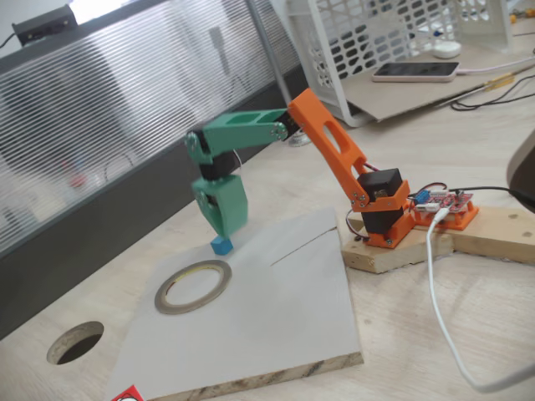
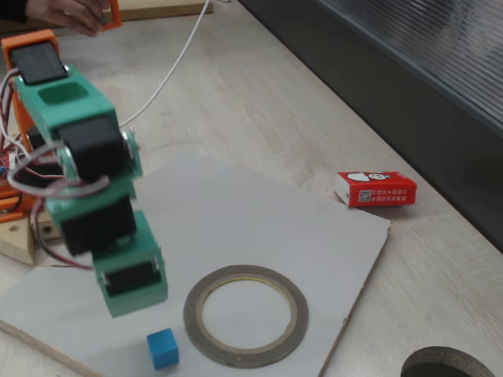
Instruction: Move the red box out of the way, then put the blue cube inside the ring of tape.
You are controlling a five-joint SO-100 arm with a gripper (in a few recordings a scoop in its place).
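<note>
The blue cube (image 1: 221,244) (image 2: 163,348) lies on the grey board, just beside the ring of tape (image 1: 193,286) (image 2: 246,315) and outside its opening. My green gripper (image 1: 224,232) (image 2: 137,306) points down right above the cube. Its fingers look closed together with nothing between them, and a small gap separates them from the cube. The red box (image 2: 376,188) (image 1: 127,393) lies flat on the table off the board's edge, well away from the ring.
The grey board (image 1: 284,326) (image 2: 236,220) lies on a wooden table. A dark round hole (image 1: 75,342) (image 2: 448,365) is cut in the tabletop near the board's corner. The arm's orange base (image 1: 386,219) stands on a wooden block with a white cable. A person's hand (image 2: 67,12) shows at a fixed view's top edge.
</note>
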